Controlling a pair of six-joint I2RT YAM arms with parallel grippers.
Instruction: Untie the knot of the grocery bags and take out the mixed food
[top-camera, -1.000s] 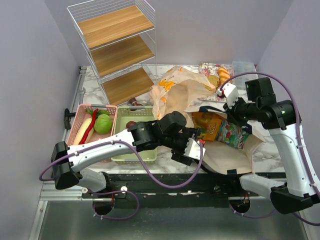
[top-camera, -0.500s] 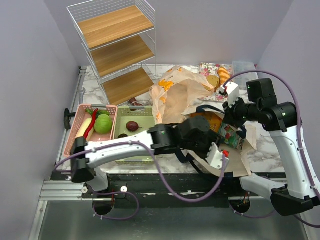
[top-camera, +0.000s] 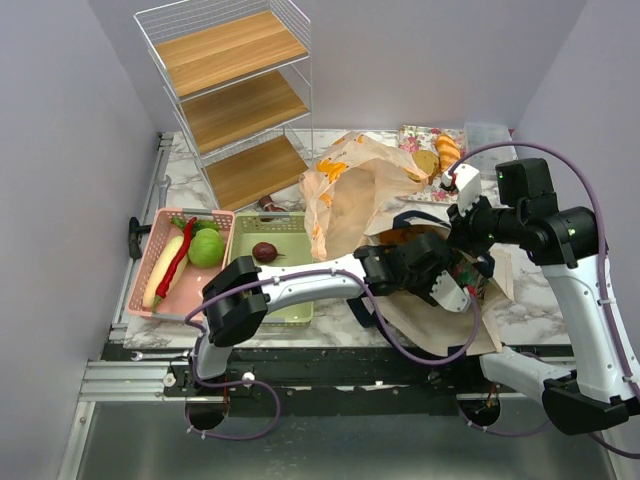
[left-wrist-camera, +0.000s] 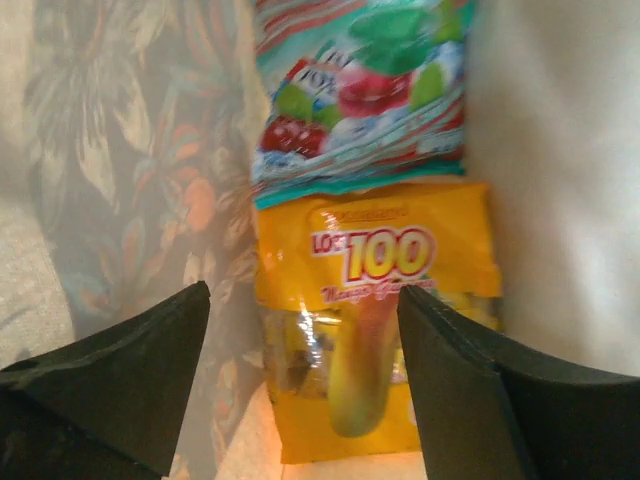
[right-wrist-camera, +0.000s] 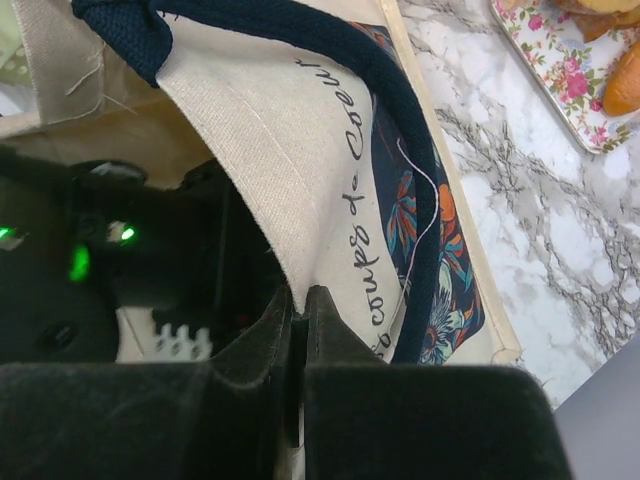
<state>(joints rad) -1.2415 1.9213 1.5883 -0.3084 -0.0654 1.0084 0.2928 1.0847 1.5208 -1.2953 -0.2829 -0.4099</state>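
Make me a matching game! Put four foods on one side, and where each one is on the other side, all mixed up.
Foods:
1. red chilli
2. maroon ball
3. bread rolls
4. orange snack packet

Places:
A. floral tray
B. canvas tote
C. pink basket
D. green basket

Pairs: 1-C, 2-D, 3-A, 4-B

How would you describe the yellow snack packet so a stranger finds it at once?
Find the beige canvas tote on the right of the table. Inside lie two snack packets, end to end. Yours is the yellow packet with a red 100; beside it lies the teal packet.
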